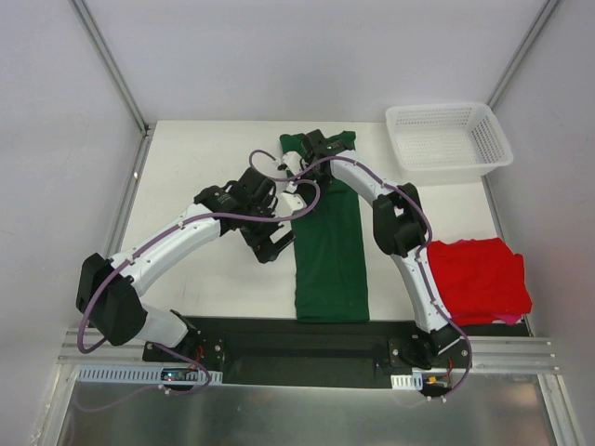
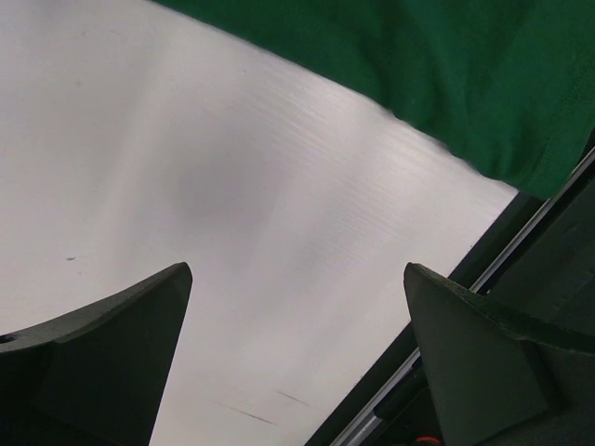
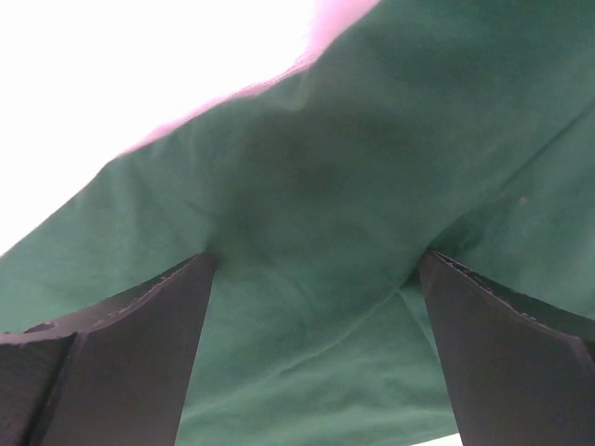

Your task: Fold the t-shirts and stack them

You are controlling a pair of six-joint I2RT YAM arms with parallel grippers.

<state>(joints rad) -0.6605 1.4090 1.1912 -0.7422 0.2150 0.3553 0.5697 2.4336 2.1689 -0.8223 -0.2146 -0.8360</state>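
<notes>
Top external view gives you the progress. The red t-shirt [image 1: 479, 279] lies folded in a compact pile at the right near side of the worktop [image 1: 204, 177] and looks done. The green t-shirt [image 1: 327, 251] is mid-worktop, folded lengthwise into a long narrow strip running near to far, its far end a bit wider. It is not yet folded across. I'd judge you roughly halfway: the cross folds on green are left, then stacking it with red. Far right, well apart from both, sits the white basket [image 1: 446, 139].

Your right hand [image 1: 311, 147] is over the far collar end of the green strip, released, jaws wide, gripping nothing. Your left hand [image 1: 271, 243] is just beside the strip's left edge, about mid-length, also released and holding nothing.

Left wrist view adds what the top can't. There is bare worktop between the fingers [image 2: 112, 362], with the green edge off to the upper right, not between them. Right wrist view shows green cloth filling the gap between the spread fingers [image 3: 121, 362], with a soft hump in the middle. The tips touch the cloth. Neither wrist view shows the red t-shirt or the white basket.
</notes>
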